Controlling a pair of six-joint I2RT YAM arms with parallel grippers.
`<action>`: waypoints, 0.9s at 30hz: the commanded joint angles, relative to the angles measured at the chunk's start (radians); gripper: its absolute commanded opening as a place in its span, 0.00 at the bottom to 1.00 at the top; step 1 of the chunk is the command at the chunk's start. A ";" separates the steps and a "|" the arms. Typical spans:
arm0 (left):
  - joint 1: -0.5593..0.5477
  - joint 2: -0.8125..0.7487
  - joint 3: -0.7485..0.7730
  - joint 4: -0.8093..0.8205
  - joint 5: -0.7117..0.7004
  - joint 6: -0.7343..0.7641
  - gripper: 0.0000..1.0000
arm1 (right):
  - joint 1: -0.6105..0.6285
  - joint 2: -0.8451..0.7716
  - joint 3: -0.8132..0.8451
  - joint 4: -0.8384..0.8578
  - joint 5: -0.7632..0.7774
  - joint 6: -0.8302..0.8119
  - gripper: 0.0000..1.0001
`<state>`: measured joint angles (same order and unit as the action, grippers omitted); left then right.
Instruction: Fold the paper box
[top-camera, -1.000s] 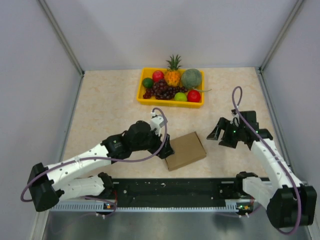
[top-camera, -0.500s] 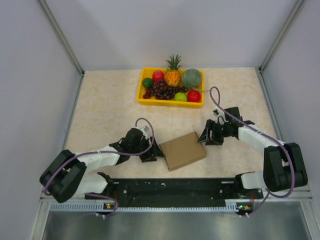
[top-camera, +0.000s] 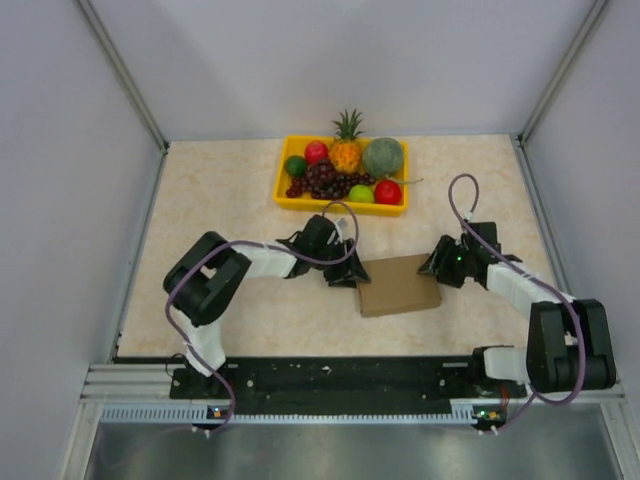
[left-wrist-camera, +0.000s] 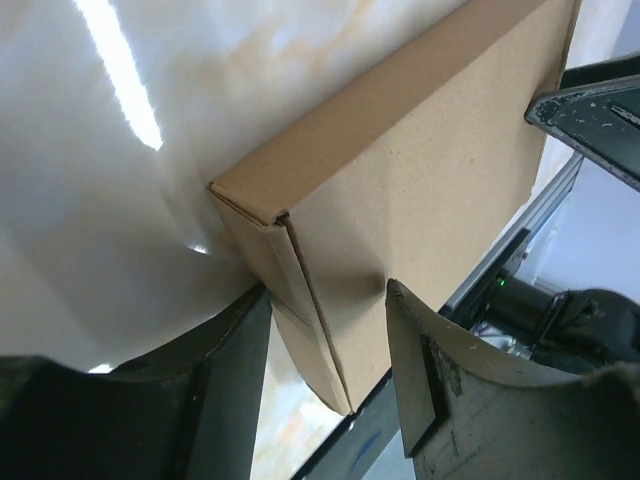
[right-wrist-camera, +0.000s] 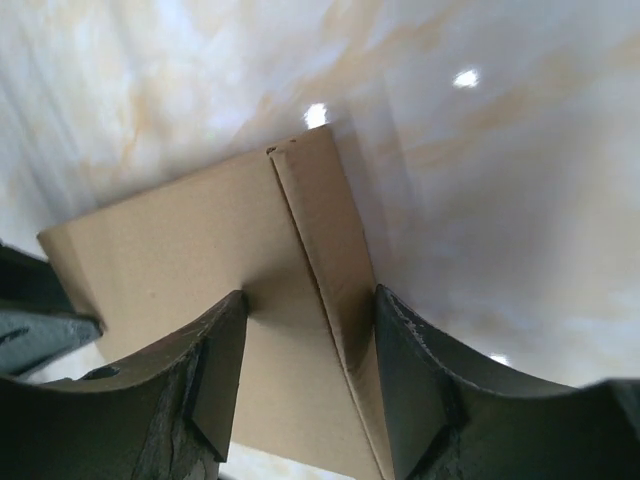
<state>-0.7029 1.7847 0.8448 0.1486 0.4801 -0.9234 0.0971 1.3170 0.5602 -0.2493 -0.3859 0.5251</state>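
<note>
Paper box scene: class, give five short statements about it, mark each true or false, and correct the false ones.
1. The paper box lies flat on the table. True.
2. The left gripper is at the box's right end. False: it is at the left end, fingers either side of the edge.
3. The right gripper is at the box's right end. True.
4. The yellow tray is empty. False: it holds fruit.
5. The box sits inside the tray. False: it lies apart, nearer the arms.
</note>
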 joint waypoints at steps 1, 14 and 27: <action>-0.093 0.178 0.297 0.163 0.097 0.023 0.53 | -0.049 -0.050 -0.026 0.061 0.113 0.107 0.50; -0.139 0.839 1.336 -0.012 0.111 0.155 0.60 | -0.266 0.392 0.470 0.032 0.170 -0.143 0.53; -0.130 0.527 1.144 -0.176 0.103 0.361 0.76 | -0.266 0.282 0.615 -0.251 0.505 -0.244 0.81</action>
<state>-0.7952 2.5671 2.0941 -0.0460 0.5377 -0.6861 -0.1905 1.7271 1.2057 -0.4141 0.0860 0.2710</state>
